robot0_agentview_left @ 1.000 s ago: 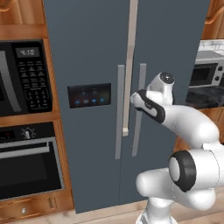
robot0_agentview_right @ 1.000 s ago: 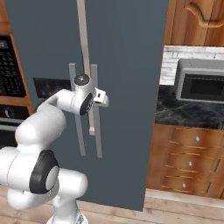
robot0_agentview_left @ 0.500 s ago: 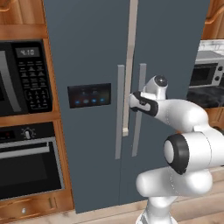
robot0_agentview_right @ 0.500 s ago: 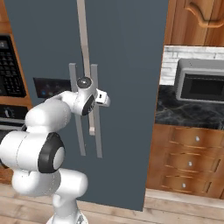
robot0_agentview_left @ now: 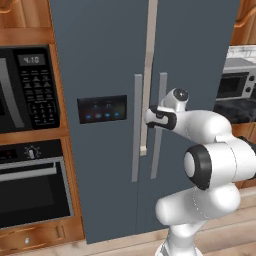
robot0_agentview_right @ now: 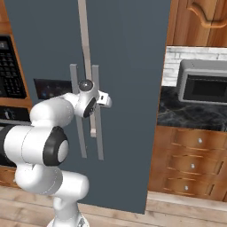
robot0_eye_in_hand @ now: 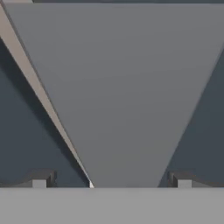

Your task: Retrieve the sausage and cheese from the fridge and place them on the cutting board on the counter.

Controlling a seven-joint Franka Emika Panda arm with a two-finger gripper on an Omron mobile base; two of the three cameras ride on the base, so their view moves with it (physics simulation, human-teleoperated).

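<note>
Wooden kitchen cabinets frame a tall dark blue-grey fridge (robot0_agentview_left: 110, 60) with both doors closed, so nothing inside it can be seen. Two long grey vertical handles sit side by side at the seam between the doors, the left handle (robot0_agentview_left: 136, 127) and the right handle (robot0_agentview_left: 159, 125), and a black panel with blue lights (robot0_agentview_left: 101, 109) is set into the left door. To the fridge's left are a black built-in microwave (robot0_agentview_left: 27, 90) and, below it, a black oven (robot0_agentview_left: 32, 187). To its right, a black marble counter (robot0_agentview_right: 188, 116) with white veins carries a grey microwave (robot0_agentview_right: 203, 87) above brown drawers with round knobs (robot0_agentview_right: 188, 164). The white arm reaches forward to the fridge, and its gripper (robot0_eye_in_hand: 111, 181) is spread wide, with one dark fingertip (robot0_eye_in_hand: 40, 179) on each side of a grey handle that fills the space between them in the hand view. In the base views the hand sits right at the right-hand door's handle, about mid-height.
</note>
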